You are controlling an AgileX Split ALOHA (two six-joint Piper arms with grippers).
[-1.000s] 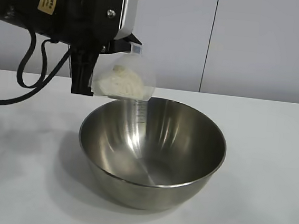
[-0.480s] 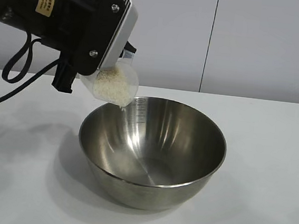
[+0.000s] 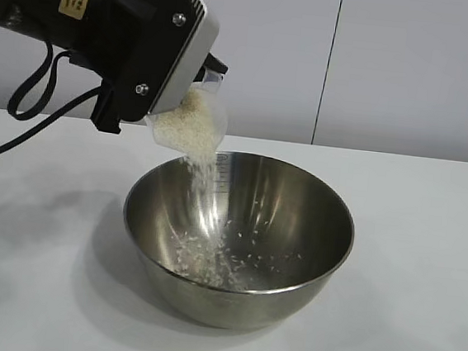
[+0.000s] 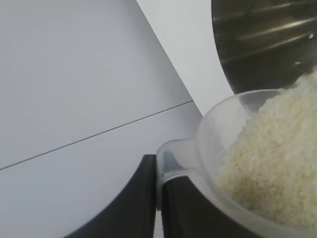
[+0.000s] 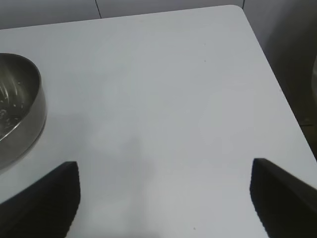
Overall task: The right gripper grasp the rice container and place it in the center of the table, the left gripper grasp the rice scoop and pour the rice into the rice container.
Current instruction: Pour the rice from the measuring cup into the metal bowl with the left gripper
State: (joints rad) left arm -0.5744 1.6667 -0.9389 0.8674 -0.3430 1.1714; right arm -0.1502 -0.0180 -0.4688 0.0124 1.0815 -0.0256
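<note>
Exterior view, from left: my left gripper [image 3: 193, 97], fingers pinched on the tab handle of the rice scoop [image 3: 195, 126], tips it over the far rim of the rice container [image 3: 238, 238], rice [image 3: 204, 181] streaming down onto the bowl's floor at mid-table [image 3: 426, 244]. I judge the thin plastic cup light and slippery, best held at that tab. My right gripper [image 5: 163, 198] waits beside the bowl, fingers spread wide, empty.

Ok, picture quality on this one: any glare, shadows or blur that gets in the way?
Exterior view: bright streaks of glare inside the rice container, a soft shadow to its left on the table, falling rice smeared by motion. Left wrist view: the rice scoop sits very close and soft. Right wrist view: even light, a faint shadow on the tabletop, the right pincer open.
</note>
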